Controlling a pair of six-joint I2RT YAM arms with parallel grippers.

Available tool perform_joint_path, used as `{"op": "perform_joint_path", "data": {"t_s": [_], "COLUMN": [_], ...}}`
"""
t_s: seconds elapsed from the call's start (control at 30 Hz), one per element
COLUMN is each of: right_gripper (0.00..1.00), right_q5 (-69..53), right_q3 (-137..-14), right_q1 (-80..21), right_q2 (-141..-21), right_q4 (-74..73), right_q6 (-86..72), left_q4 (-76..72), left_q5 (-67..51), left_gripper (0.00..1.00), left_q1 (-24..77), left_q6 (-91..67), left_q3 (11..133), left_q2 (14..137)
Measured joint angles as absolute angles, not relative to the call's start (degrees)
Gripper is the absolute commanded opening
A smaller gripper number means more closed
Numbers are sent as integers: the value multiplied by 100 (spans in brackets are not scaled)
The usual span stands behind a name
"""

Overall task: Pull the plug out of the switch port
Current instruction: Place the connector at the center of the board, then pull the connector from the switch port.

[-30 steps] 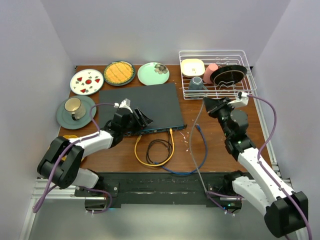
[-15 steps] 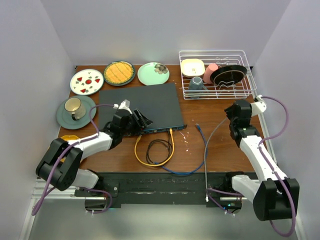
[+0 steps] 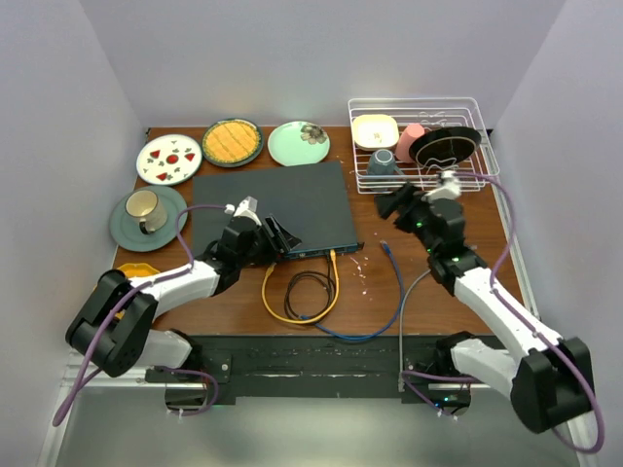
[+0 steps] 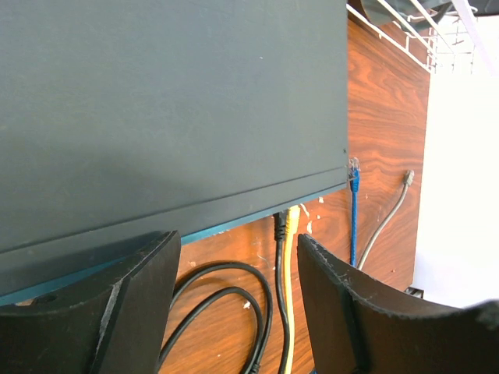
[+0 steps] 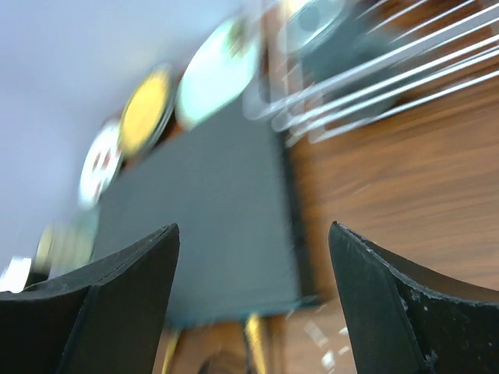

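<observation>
Showing left gripper [image 4: 236, 241] spread, empty, at switch's [image 3: 277, 199] near edge beside plugged yellow cable [image 4: 291, 296]; right gripper [image 3: 389, 202] spread, empty, by rack [image 3: 419, 99] in table's [image 3: 238, 306] far right corner.

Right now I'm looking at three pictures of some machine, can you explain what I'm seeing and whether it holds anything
Two robot arms are bolted at the table's near edge. One picture looks down from above; the other two come from cameras on the wrists. The left hand sits open at the front of the flat dark-grey box with a blue edge, where a yellow cable and a black cable are plugged in. The right hand hangs open near the white wire rack of dishes. Nothing is held.
</observation>
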State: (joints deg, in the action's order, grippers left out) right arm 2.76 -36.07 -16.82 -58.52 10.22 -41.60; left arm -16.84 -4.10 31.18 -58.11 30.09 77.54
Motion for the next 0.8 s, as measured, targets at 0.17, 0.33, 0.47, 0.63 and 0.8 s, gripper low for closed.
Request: {"op": "perform_joint_path", "data": {"t_s": [0.17,0.33,0.47,0.63,0.8], "right_gripper": [78,76,75,79,78], "right_q5": [-486,-976,-1177,-1378,-1503], "right_q3": [-3168,-2394,-2108,-2097,-2051], "right_q1": [-2536,-2670,-2735,-2749,-2751], "right_q2": [-6482,-7172,-7400,-7638,-7874], "right_q4": [1911,2808,3376,4115,4626], "right_q6": [-4123,-4331,-4442,-4525,-4593], "left_q4": [-1570,-1503,-1389,-1420,-1380], "left_q5": [-266,-176,-123,-134,-43], "left_gripper": [66,64,73,100,98], "left_q1": [3205,3227,3229,3229,3247], "left_q6": [-5789,-5741,-5732,-5625,-5518], "left_q3": [3009,3009,3009,3015,3070], "left_q2": [7579,7470,7487,7581,7553]}}
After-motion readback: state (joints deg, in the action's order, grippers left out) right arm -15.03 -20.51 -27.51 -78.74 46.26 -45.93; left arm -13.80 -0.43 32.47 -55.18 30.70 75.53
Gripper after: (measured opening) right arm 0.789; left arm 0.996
